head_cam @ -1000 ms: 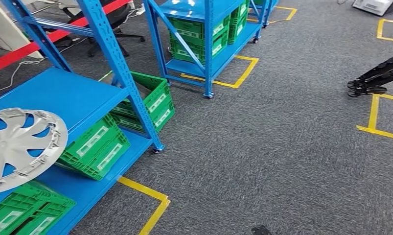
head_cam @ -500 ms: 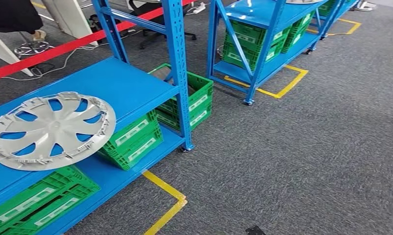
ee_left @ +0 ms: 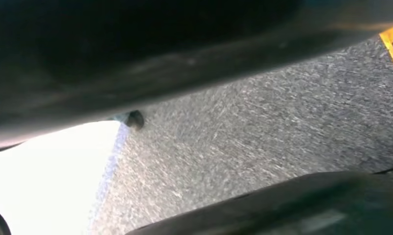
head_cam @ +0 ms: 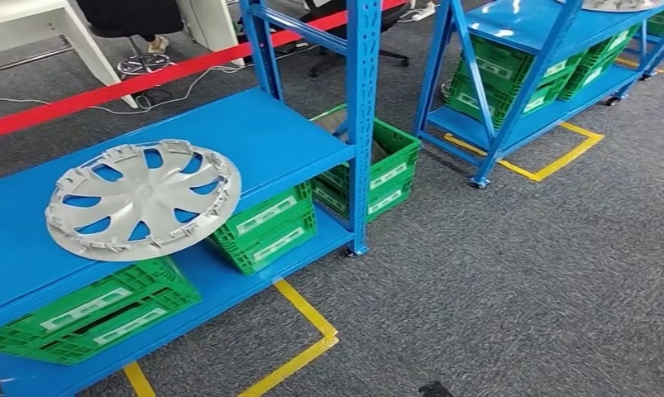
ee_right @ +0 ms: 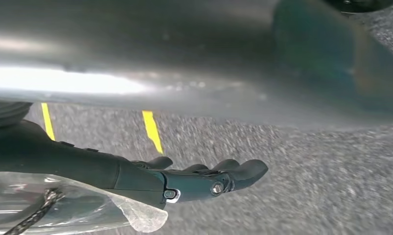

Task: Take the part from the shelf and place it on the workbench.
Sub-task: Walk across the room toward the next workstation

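Note:
The part is a silver wheel cover (head_cam: 142,198) with curved spokes. It lies flat on the upper board of the near blue shelf (head_cam: 262,136), at the left of the head view, and nothing touches it. In the right wrist view my right hand (ee_right: 204,178) hangs over grey carpet with its dark fingers stretched out and nothing in them. A clear plastic wrap (ee_right: 86,210) covers the wrist behind it.
Green crates (head_cam: 266,227) (head_cam: 88,310) sit on the shelf's lower board, and another (head_cam: 378,169) stands behind its post. A second blue shelf (head_cam: 518,25) stands farther right. Yellow floor tape (head_cam: 308,327) borders the shelf. A red barrier band (head_cam: 146,78) and a seated person (head_cam: 130,16) lie beyond.
The whole picture has shifted: my view has swung left, bringing the near shelf and the wheel cover toward the middle. The wheel cover itself has not moved on the shelf.

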Available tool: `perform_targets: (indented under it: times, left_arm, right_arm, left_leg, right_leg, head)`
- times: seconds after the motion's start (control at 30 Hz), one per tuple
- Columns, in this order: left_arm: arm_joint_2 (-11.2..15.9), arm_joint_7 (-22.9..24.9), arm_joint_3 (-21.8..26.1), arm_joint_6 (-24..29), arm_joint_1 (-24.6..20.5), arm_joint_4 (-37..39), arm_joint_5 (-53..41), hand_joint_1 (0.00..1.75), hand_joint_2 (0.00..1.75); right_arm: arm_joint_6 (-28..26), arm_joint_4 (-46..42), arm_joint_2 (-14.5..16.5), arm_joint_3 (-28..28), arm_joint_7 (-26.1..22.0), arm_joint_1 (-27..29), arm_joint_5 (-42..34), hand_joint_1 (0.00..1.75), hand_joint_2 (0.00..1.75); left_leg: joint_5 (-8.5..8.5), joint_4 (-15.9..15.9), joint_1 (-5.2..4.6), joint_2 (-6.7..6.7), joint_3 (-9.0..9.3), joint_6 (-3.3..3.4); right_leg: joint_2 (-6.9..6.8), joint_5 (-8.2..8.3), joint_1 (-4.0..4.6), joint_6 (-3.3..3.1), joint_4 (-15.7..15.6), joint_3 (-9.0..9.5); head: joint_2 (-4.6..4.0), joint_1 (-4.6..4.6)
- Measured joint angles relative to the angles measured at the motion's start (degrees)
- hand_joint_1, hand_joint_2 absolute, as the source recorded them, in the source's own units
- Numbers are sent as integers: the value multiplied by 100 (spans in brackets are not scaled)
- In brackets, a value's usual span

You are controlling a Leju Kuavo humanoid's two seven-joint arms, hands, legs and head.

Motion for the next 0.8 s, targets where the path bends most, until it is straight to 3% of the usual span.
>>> perform_targets:
  times: [0.03,0.1,0.17,0.2,0.27,0.3,0.33,0.37,0.4,0.43,0.47,0.53,0.6,0.67,0.73,0.8]
  left_arm:
    - [3,-58,4,-14,-7,0,28,0,0]
    - [4,-220,26,-50,-31,0,118,0,0]
    - [2,-361,80,-88,-33,0,204,0,0]
    - [1,-411,108,-101,-24,0,234,0,0]
    - [-4,-464,137,-118,-29,0,261,0,0]
    - [-10,-487,141,-129,-38,0,268,0,0]
    - [-16,-520,144,-142,-49,0,270,0,0]
    - [-22,-562,148,-151,-53,0,270,0,0]
    - [-26,-610,153,-156,-49,0,269,0,0]
    - [-27,-658,157,-159,-43,0,268,0,0]
    - [-27,-698,161,-159,-37,0,268,0,0]
    - [-28,-751,166,-168,-40,0,270,0,0]
    - [-27,-771,171,-175,-50,0,274,0,0]
    - [-20,-776,178,-177,-35,0,280,0,0]
    - [-16,-777,192,-178,-15,0,286,0,0]
    - [-17,-777,216,-180,-34,0,295,0,0]
  right_arm:
    - [-8,0,5,0,-7,-3,5,0,0]
    - [-20,-1,19,0,-23,-3,6,0,0]
    - [-23,-2,33,0,-36,-16,3,0,0]
    - [-22,-3,38,0,-41,-29,3,0,0]
    - [-23,-3,44,0,-48,-46,3,0,0]
    - [-23,-3,44,0,-50,-42,1,0,0]
    - [-22,-3,44,0,-50,-30,-4,0,0]
    - [-20,-3,44,0,-50,-17,-10,0,0]
    - [-18,-3,44,0,-51,-5,-17,0,0]
    - [-16,-4,44,0,-54,1,-23,0,0]
    - [-14,-4,44,0,-59,5,-27,0,0]
    - [-11,-4,44,0,-73,9,-36,0,0]
    - [-2,-4,45,1,-87,13,-44,0,0]
    - [2,-4,45,1,-93,14,-52,0,0]
    - [-2,-4,44,0,-102,11,-61,0,0]
    - [-2,-4,43,0,-109,19,-69,0,0]
  left_leg:
    - [121,-368,-35,139,184,52]
    - [165,-716,-95,321,348,132]
    - [165,-768,-86,207,351,181]
    - [184,-813,-68,129,368,208]
    - [226,-894,-21,-10,413,262]
    - [228,-903,-19,-81,417,277]
    - [227,-902,-15,-160,416,287]
    - [223,-901,-13,-248,418,290]
    - [218,-899,-11,-335,426,288]
    - [210,-894,-6,-425,438,277]
    - [197,-884,2,-513,455,257]
    - [155,-830,10,-674,463,193]
    - [135,-777,14,-809,420,127]
    - [146,-767,29,-928,377,76]
    - [76,-651,22,-735,321,22]
    - [-198,-136,11,-360,81,-29]
  right_leg:
    - [-60,-31,18,20,3,28]
    - [-184,-77,47,73,0,57]
    - [-307,-105,57,130,-27,97]
    - [-258,-143,54,157,-6,105]
    - [50,-352,36,200,331,-51]
    - [240,-513,25,215,687,-226]
    - [347,-664,19,227,1093,-446]
    - [398,-753,17,237,1433,-650]
    - [416,-730,15,244,1592,-781]
    - [428,-584,12,251,1520,-803]
    - [466,-345,2,257,1230,-716]
    - [703,67,-40,270,474,-424]
    - [908,155,-67,239,117,-250]
    - [861,130,-61,169,105,-212]
    - [726,129,-61,97,92,-188]
    - [556,110,-49,32,83,-160]
  head:
    - [0,-1]
    - [0,1]
    - [0,4]
    - [0,16]
    - [0,47]
    - [0,69]
    - [0,77]
    - [0,86]
    - [0,88]
    - [0,90]
    - [0,90]
    - [0,93]
    - [0,94]
    - [0,90]
    - [0,72]
    - [0,47]
